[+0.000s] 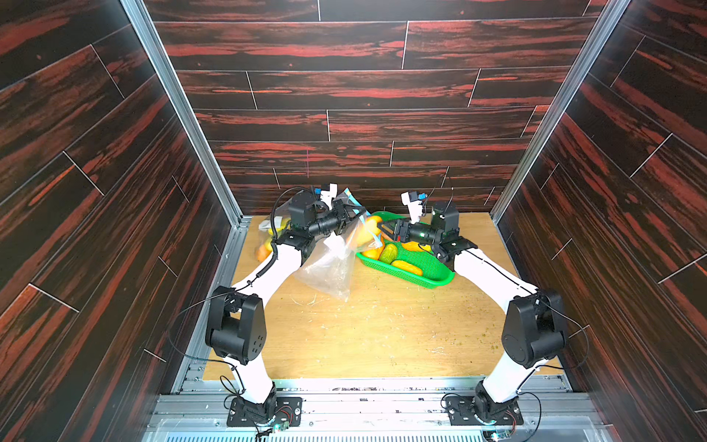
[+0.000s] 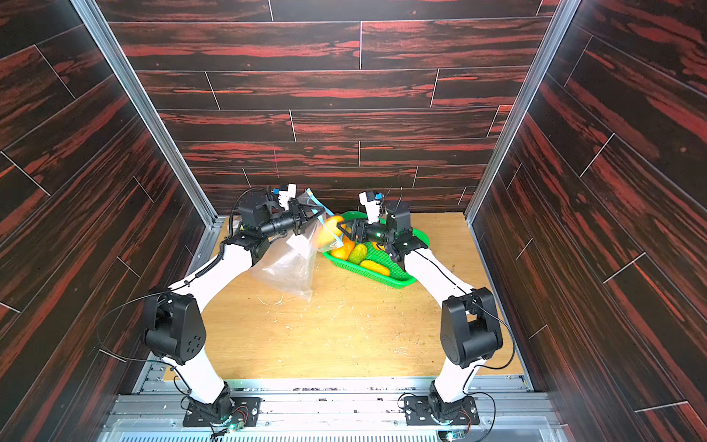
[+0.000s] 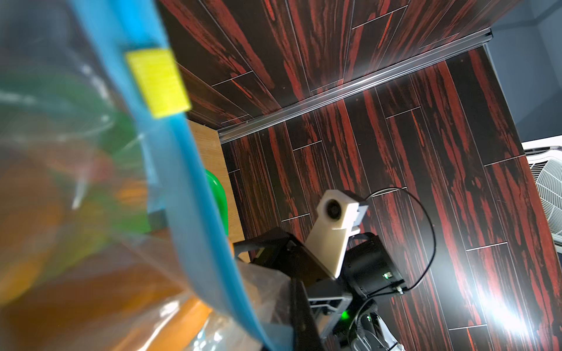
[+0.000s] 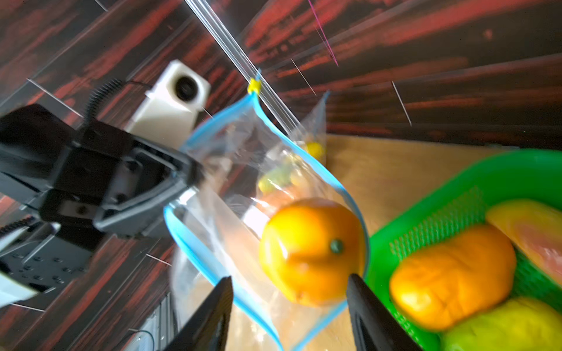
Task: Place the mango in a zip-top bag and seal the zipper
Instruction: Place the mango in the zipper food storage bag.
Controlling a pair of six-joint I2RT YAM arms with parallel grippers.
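Two arms meet over the far half of the tabletop (image 1: pixel 382 336), and the coming move turns on the single line between them. The left gripper (image 1: pixel 350 222) has its jaws pressed together on the rim of the zip-top bag (image 1: pixel 329 268), holding the mouth up and open toward the right. The bag's body sags down and nearward from there.

The mango (image 4: pixel 310 249) sits in that mouth, inside the blue zipper track (image 3: pixel 188 182), just left of the right gripper (image 4: pixel 289 282). That gripper's jaws stand spread, a tip on either side of the fruit's stem end. Whether the tips touch the skin cannot be told.

The right arm is plainly the nearer to the fruit. The mango's stem end faces right, back toward the spread jaws. Its long axis appears to run from them leftward and down into the bag, so a push along that line looks like the way in.

The yellow slider (image 4: pixel 254 86) sits at the far, upper end of the track, with the zipper unsealed. Right of the bag, a green basket (image 1: pixel 405 277) holds more fruit.
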